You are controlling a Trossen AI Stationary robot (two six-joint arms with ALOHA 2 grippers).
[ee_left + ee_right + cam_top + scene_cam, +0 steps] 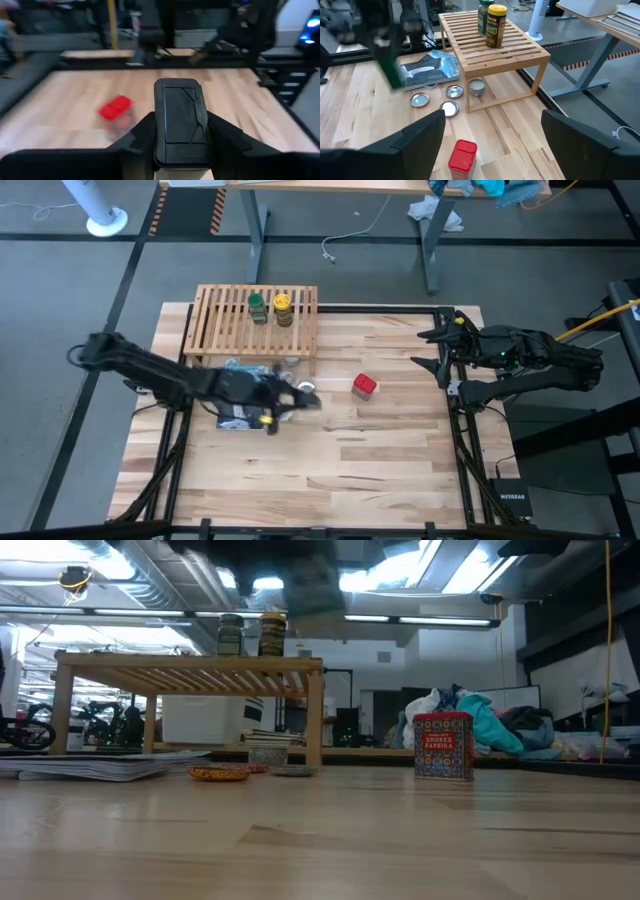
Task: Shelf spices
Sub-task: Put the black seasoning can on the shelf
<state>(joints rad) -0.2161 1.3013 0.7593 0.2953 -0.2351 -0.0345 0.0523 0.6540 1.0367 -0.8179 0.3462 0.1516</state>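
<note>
While left gripper [179, 135] grips the black tin [179, 120] in front of the shelf [225, 330] | green-capped jar [257, 306], yellow-capped jar [284, 308] already on the slats | red tin [364, 386] on tabletop, well apart | right gripper [440, 348] parked at table edge, jaws spread | advice: carry tin upright, clear the shelf edge, set beside jars without knocking them.

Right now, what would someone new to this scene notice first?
Probably the left gripper shut on the black tin, raised above the table just in front of the shelf. Then the green-capped jar and yellow-capped jar standing together on the shelf, and the red tin alone mid-table.
</note>
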